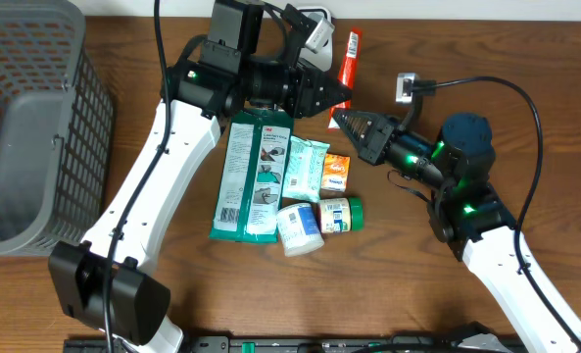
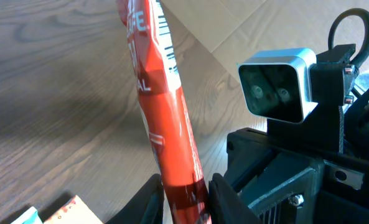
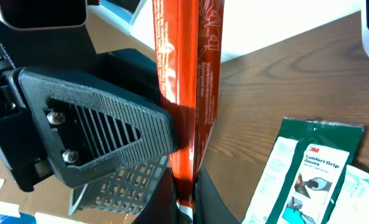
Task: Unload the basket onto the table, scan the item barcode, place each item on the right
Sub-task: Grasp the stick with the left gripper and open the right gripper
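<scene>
As seen from overhead, the tube (image 1: 350,59) is held over the far part of the table (image 1: 486,49), where the left gripper (image 1: 341,94) and right gripper (image 1: 337,117) meet. Left wrist: the tube (image 2: 165,112) has its lower end between the closing fingers of the left gripper (image 2: 185,190). Right wrist: the same end is pinched by the narrowly closed right gripper (image 3: 185,194).

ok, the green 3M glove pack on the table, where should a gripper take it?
Probably its lower left corner, from above on the left: the glove pack lies flat and that long edge is free, while the teal packet crowds its right.
</scene>
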You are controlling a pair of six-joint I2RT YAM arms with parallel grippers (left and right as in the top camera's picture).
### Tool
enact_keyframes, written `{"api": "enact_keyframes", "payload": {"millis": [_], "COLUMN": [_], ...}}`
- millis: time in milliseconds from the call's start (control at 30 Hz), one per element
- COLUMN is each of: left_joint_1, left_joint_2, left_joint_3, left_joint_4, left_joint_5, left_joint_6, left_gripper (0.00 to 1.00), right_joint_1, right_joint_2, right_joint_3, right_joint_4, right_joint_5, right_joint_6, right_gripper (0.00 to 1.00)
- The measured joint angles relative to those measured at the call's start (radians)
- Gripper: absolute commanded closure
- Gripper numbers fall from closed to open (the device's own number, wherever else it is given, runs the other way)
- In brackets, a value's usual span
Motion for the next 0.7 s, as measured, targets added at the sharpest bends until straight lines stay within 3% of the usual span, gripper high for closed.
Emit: {"api": "enact_keyframes", "payload": {"millis": [133,233,467,700], "left_joint_1": [0.000,-0.001,-0.001,0.001], "left_joint_2": [0.000,0.000,0.000,0.000], "left_joint_3": [0.000,0.000,0.000,0.000], "left_joint_4": [-0.001,0.000,0.000,-0.006], "left_joint_5": [0.000,0.000,-0.014,-0.026], "left_joint_6": [-0.005,0.000,0.000,0.000], "left_gripper": [0.92,0.92,0.93,0.92], "right_joint_1": [0.000,0.000,0.000,-0.025], "right_joint_2": [0.000,0.003,0.005,0.005], "right_joint_3": [0.000,0.000,0.000,0.000], "right_joint_4": [0.000,0.000,0.004,0.006], "right_joint_5": [0.006,0.010,0.013,-0.017], "right_joint_6": [0.004,0.009,0.002,-0.029], "right_gripper": [0.96,0.84,0.67,0.62]}}
